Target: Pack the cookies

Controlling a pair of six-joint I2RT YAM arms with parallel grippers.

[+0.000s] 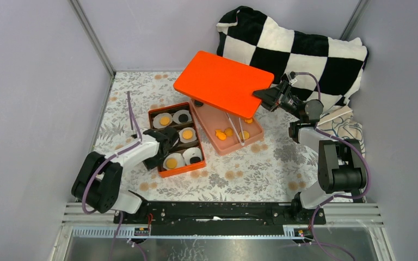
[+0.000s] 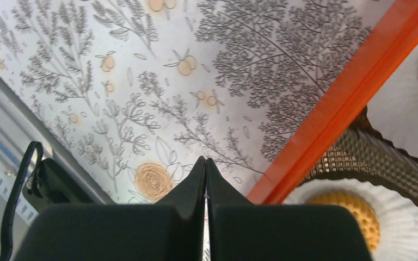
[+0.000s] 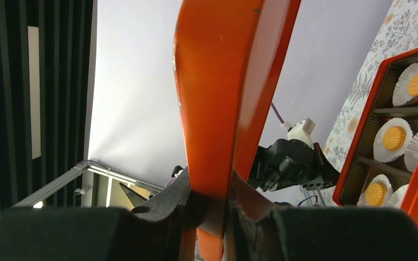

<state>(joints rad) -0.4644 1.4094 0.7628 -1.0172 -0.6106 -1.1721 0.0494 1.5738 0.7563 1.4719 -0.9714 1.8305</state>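
- Right tool (image 1: 264,96) clamped on right edge of orange lid (image 1: 223,82), tilted above pink tray (image 1: 234,145), upper centre.
- Left tool (image 2: 206,163) closed, empty, just beside rim of orange box (image 1: 180,169).
- Cookies (image 1: 165,120) in box's paper cups (image 3: 382,151), centre-left; few loose in tray.

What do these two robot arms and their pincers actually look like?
Both the left arm and the right arm are chunky black joint blocks linked by white segments, each trailed by a thin purple cable. The left gripper and right gripper have matte black, wedge-shaped fingers. No lettering shows.
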